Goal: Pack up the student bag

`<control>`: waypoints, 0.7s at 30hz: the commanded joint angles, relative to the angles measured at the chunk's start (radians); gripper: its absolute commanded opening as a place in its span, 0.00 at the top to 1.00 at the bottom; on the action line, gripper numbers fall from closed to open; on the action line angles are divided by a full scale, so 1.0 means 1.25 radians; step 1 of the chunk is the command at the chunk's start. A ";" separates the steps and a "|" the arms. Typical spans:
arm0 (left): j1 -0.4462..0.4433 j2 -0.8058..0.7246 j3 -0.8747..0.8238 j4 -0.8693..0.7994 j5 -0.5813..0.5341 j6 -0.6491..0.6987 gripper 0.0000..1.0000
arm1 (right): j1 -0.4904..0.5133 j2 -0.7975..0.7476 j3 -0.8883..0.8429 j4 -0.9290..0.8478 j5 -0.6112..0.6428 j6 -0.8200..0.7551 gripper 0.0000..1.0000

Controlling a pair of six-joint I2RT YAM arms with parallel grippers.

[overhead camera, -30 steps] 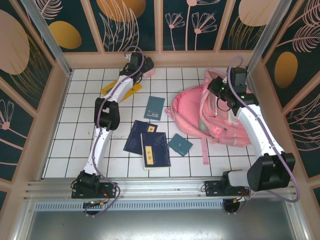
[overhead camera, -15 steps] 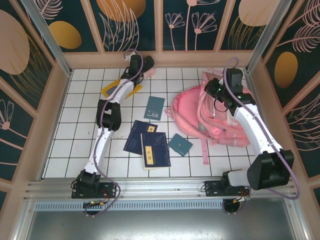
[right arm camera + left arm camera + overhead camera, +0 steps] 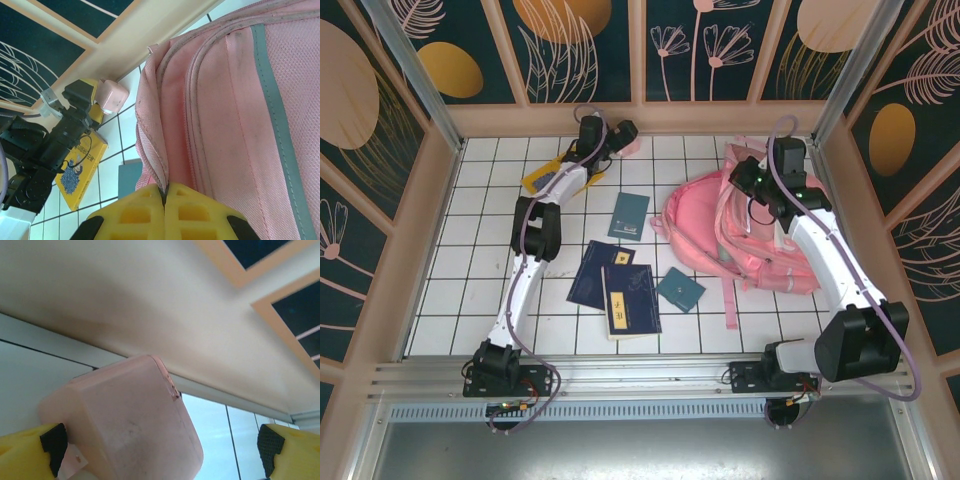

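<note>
Tiled table (image 3: 460,290), seen from above, left to right. Far left: a yellow book (image 3: 542,181) lies partly under the left arm. Left gripper (image 3: 618,135) at the far edge, jaws spread wide, with a pale pink box (image 3: 130,420) between them; one finger (image 3: 35,452) sits just beside the box, the other stands well apart, and nothing is gripped. Centre: a teal book (image 3: 629,215), with two navy books (image 3: 616,285) overlapping nearer the arms and a small teal square (image 3: 680,290) just right of them. Right: the bag (image 3: 692,225) lies on the table near the right wall. Right gripper (image 3: 164,194), jaws pressed together, pinches the bag's fabric edge at its far end.
</note>
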 commanded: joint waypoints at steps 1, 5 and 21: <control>-0.019 -0.030 0.014 -0.060 0.067 0.023 0.02 | 0.005 -0.040 -0.017 -0.008 0.014 -0.003 1.00; -0.029 -0.018 0.016 -0.056 0.122 -0.016 0.02 | 0.005 -0.053 -0.025 -0.008 0.013 -0.003 1.00; -0.111 -0.311 -0.377 -0.097 0.083 0.084 0.01 | -0.006 -0.093 -0.045 -0.017 0.036 -0.025 1.00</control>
